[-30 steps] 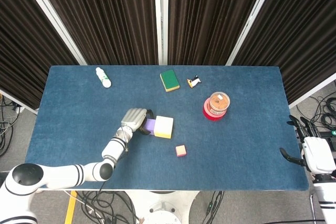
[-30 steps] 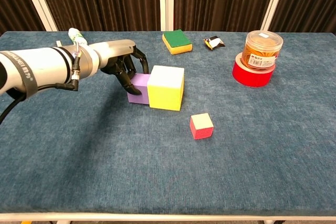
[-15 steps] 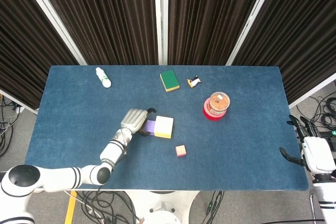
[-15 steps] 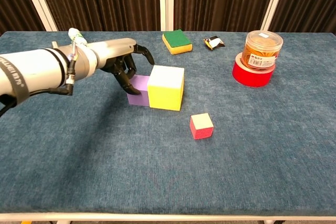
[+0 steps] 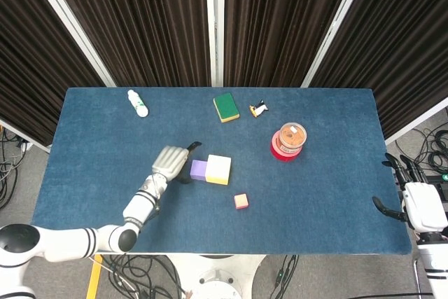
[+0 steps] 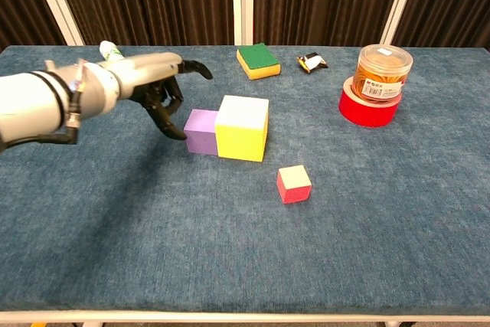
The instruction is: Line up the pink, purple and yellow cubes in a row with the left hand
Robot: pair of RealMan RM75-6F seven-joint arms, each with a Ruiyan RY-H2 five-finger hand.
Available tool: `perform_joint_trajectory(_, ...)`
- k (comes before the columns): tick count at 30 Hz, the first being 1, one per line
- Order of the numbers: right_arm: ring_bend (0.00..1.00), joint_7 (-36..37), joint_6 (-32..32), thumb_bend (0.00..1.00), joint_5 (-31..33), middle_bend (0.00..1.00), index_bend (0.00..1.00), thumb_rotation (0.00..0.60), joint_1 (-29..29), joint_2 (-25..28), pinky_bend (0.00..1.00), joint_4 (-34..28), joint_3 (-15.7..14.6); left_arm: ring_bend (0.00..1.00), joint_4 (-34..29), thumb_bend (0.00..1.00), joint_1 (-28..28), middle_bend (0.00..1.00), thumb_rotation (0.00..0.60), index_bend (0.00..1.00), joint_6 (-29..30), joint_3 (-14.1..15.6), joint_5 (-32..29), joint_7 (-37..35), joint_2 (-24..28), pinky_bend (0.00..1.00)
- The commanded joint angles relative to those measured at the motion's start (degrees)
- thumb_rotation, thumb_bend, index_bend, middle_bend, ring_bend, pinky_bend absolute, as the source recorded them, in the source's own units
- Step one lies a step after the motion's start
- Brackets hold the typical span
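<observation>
Chest view showed the left hand (image 6: pixel 149 86) spread, empty, just left of the purple cube (image 6: pixel 201 131), whose touching yellow cube (image 6: pixel 243 127) a careless sweep could knock askew.

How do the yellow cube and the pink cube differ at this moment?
The yellow cube is clearly bigger than the pink cube. The yellow cube sits flush against the purple cube, while the pink cube stands alone, nearer the table's front edge. Both rest flat on the blue table, untouched by the left hand.
</observation>
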Motion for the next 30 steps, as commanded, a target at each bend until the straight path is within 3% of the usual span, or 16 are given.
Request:
perform_joint_trajectory(1, 0.0, 0.0, -0.1, 0.17, -0.1, 0.2, 0.03, 0.6, 0.2, -0.1, 0.08, 0.0, 0.1, 0.93, -0.2, 0.21, 1.7, 0.88, 0.6, 0.17, 2.6, 1.3, 2.8, 0.6, 1.5, 0.98)
perform_joint_trajectory(5, 0.0, -0.1, -0.3, 0.17, -0.2, 0.2, 0.03, 0.6, 0.4, -0.2, 0.08, 0.0, 0.2, 0.92, 4.8, 0.19, 2.3, 0.87, 0.6, 0.17, 4.3, 2.2, 6.6, 1.0, -0.1, 0.97)
perform_joint_trajectory(14, 0.0, -0.7, -0.3, 0.17, 0.3, 0.2, 0.03, 0.6, 0.2, -0.1, 0.08, -0.5, 0.1, 0.92, 17.8, 0.1, 0.7, 0.87, 0.6, 0.17, -1.4, 0.8, 10.8, -4.7, -6.4, 0.96)
perform_joint_trajectory(30, 0.0, -1.4, -0.2, 0.17, 1.0, 0.2, 0.03, 0.6, -0.1, 0.4, 0.08, -0.9, 0.2, 0.91, 20.2, 0.09, -1.0, 0.86, 0.6, 0.17, -5.6, -1.8, 14.0, -7.6, -8.5, 0.96)
